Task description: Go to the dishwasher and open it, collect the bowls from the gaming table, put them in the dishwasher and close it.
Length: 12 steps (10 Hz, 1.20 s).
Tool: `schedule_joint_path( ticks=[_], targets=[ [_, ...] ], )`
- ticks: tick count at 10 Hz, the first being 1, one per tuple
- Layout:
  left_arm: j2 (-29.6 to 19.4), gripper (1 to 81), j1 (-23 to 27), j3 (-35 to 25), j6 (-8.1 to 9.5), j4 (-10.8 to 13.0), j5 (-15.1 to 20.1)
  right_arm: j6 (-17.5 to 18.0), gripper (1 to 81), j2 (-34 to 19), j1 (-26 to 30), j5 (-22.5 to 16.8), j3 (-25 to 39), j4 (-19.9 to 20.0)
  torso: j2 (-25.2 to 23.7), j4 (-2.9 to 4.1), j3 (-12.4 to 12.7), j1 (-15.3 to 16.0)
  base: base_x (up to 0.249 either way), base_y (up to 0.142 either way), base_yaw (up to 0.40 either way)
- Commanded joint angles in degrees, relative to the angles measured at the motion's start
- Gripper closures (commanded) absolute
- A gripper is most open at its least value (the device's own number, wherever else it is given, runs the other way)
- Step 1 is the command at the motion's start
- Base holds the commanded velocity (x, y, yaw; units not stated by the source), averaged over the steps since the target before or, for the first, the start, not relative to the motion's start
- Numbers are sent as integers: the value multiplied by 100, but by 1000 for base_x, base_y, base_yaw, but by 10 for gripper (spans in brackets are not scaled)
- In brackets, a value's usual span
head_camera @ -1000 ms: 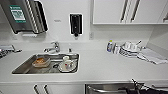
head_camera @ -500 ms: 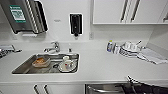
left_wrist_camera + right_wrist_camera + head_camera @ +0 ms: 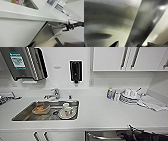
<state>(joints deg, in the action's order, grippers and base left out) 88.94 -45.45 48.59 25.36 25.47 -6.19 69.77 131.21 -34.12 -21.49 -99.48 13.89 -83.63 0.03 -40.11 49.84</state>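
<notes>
The right claw (image 3: pixel 130 132), a dark jointed thing, sits right at the curved steel bar handle (image 3: pixel 105 136) of the stainless-fronted dishwasher (image 3: pixel 100 137), just under the edge of the white worktop (image 3: pixel 100 114). I'd judge it is there to pull the door down; whether it is clenched on the bar or released I cannot tell. In the left wrist view the same arm (image 3: pixel 73 25) reaches to the handle (image 3: pixel 55 26) from the side, and the steel door (image 3: pixel 48 32) seems tipped out a little from the white cabinet front (image 3: pixel 18 31) beside it. The head view instead gives the steel sink (image 3: pixel 47 110) beyond the dishwasher, with dishes in it.
</notes>
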Motion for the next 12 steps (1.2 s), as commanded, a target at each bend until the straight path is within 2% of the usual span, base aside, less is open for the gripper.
schedule_joint_path(
  ticks=[1,5,8,12],
  targets=[
    [-227,10,427,-95,-13,90,30,28,10,-48,682,-215,-124,0,0,0,0,0,0,0,0],
    [-201,10,418,-34,-13,90,30,28,10,-30,498,-346,-124,-219,0,0,0,0,0,0,0],
    [-78,10,427,54,-13,90,30,28,10,-513,278,-434,307,-422,0,0,0,0,0,0,0],
    [19,10,409,89,-13,81,127,28,10,-804,102,-400,527,-554,0,0,0,5,0,0,0]
  ],
)
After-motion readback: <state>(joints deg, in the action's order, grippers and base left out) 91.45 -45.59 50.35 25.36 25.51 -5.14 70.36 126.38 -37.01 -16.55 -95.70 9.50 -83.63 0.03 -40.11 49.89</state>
